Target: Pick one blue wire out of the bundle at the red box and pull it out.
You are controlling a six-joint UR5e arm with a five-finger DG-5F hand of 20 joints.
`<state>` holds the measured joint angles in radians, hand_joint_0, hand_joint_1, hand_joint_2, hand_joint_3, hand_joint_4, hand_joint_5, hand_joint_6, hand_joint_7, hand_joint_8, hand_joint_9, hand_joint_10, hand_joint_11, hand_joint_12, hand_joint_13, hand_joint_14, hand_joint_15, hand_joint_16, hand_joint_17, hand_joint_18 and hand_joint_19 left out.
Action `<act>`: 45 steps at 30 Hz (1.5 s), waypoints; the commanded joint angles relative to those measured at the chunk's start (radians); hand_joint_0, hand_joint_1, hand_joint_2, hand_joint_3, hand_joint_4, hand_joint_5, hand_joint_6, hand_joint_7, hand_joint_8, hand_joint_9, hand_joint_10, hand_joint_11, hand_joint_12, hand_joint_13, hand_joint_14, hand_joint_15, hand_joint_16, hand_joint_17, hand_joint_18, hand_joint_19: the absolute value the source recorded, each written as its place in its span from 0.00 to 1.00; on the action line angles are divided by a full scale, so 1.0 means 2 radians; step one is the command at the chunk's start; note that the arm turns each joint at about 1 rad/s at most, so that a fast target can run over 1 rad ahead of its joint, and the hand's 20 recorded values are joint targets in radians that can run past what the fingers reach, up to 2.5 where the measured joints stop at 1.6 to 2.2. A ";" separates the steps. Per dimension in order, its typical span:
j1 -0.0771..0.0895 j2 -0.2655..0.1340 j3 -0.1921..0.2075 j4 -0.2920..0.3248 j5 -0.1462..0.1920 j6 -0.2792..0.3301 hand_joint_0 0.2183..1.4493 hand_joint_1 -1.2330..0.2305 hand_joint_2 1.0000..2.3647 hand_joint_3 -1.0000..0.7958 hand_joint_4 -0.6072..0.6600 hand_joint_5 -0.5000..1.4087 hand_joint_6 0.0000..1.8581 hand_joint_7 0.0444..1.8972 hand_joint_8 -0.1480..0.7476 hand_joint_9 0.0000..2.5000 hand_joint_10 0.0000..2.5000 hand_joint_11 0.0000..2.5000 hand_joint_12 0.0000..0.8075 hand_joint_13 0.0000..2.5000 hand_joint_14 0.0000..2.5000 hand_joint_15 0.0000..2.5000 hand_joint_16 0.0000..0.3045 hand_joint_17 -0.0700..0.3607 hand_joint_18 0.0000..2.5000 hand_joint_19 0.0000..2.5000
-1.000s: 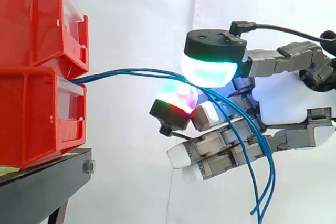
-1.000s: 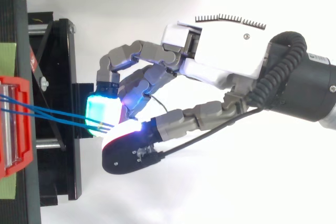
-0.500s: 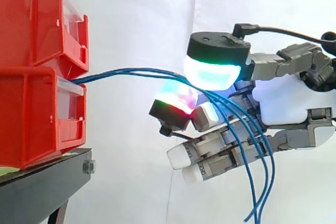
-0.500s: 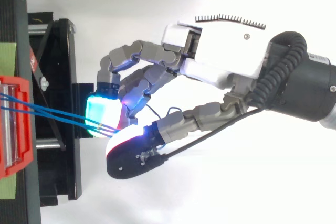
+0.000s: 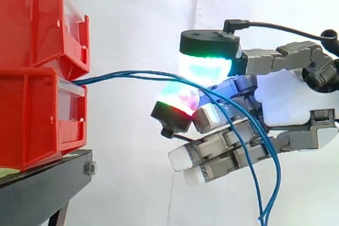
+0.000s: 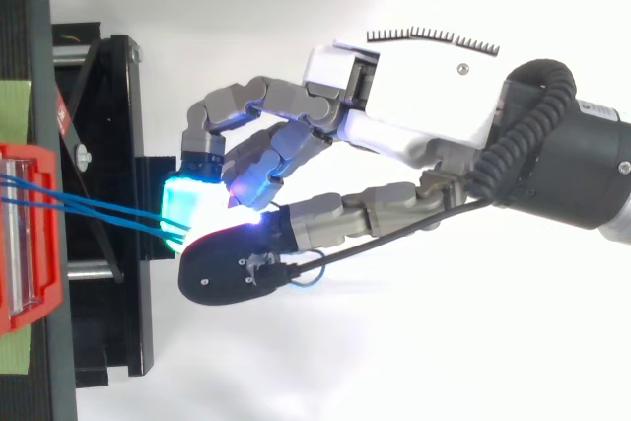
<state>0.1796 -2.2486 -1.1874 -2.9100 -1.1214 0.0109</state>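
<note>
A few thin blue wires (image 5: 132,72) leave the lower red box (image 5: 32,115) and run right in a shallow arch. They pass between my hand's (image 5: 286,104) green-glowing thumb pad (image 5: 204,67) above and a red-and-green finger pad (image 5: 179,98) below, and the two pads pinch them. Behind the pinch the wires droop over the other, straighter fingers (image 5: 212,154) and hang down past the lower edge. From above, the wires (image 6: 99,209) stretch from the red box (image 6: 30,234) to the cyan pad (image 6: 187,206), with the thumb's black back (image 6: 232,268) beside it. A small blue loop shows near the thumb.
A second red bin (image 5: 32,19) is stacked on the lower one. Both rest on a black stand (image 5: 42,189). A white curtain is behind, with open air below the hand.
The thumb pad has shifted toward the bins and now sits over the finger pad. The hanging wire tails have swung and drawn closer together. The palm has stayed in place.
</note>
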 commanded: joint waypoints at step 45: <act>0.001 0.000 -0.001 -0.001 0.000 0.000 0.34 0.33 0.01 0.53 0.84 0.24 0.27 0.70 0.47 0.43 0.01 0.26 0.48 0.25 0.01 0.12 0.21 0.49 0.20 0.17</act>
<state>0.1796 -2.2487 -1.1888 -2.9115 -1.1213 0.0108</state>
